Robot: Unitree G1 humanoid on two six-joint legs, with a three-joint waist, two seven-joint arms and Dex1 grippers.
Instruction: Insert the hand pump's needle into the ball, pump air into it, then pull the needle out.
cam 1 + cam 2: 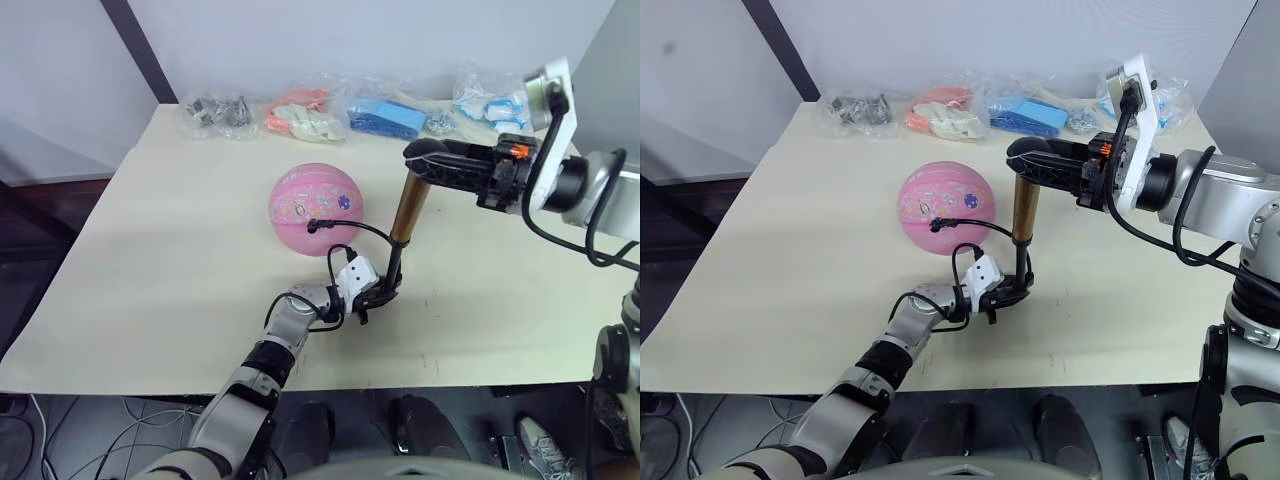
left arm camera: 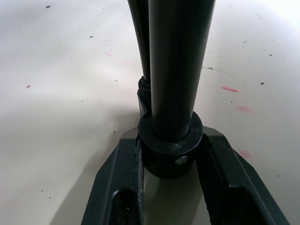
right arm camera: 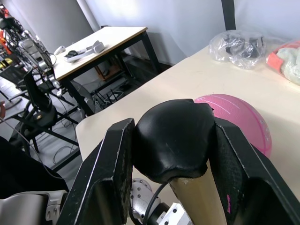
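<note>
The pink ball (image 1: 315, 208) rests on the table, mid-way back. The hand pump (image 1: 408, 210) stands upright just to its right, gold barrel above a black base. My left gripper (image 1: 380, 293) is shut on the pump's black bottom cap (image 2: 169, 149), holding it on the table. My right gripper (image 1: 428, 160) is shut on the black T-handle (image 3: 172, 138) at the top. The thin black hose (image 1: 358, 229) arcs from the pump's base to the ball's front, ending at a black fitting (image 1: 314, 226) against the ball. The needle itself is hidden there.
Several clear plastic bags lie along the table's far edge: dark parts (image 1: 215, 113), orange and white pieces (image 1: 305, 115), blue pieces (image 1: 385, 117) and more (image 1: 490, 103). In the right wrist view another table (image 3: 101, 44) stands beyond the left edge.
</note>
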